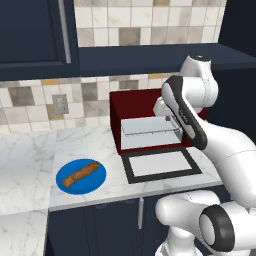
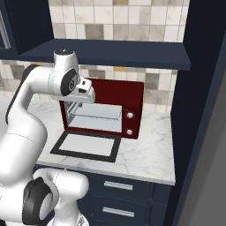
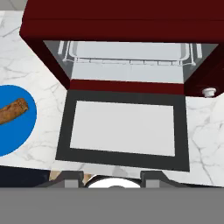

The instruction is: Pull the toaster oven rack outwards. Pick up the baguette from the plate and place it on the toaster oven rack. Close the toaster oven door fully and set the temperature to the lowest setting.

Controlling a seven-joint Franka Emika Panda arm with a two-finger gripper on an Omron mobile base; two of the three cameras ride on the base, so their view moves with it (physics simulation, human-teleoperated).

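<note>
in the left base view the toaster oven (image 1: 145, 117) sits at the back of the marble worktop (image 1: 30, 170) with the toaster oven door (image 1: 161, 165) folded flat in front of it. the toaster oven rack (image 1: 149, 127) lies inside the cavity, seemingly not yet drawn out. the baguette (image 1: 81, 173) rests on the plate (image 1: 95, 182), left of the door and near the front edge. the arm's forearm covers the right side of the cavity.

in the right base view the hand hangs before the upper left of the cavity; the fingers cannot be judged here. two pale knobs (image 2: 129, 123) sit on the right panel.

in the hand view the gripper (image 3: 112, 177) hovers above the door's near edge, its fingers (image 3: 72, 178) partly apart and holding nothing. the rack's front lip spans the cavity. to pull it well, the robot should probably descend to the lip's middle, straddle it, pinch, then draw straight towards itself, level, clearing the door.
</note>
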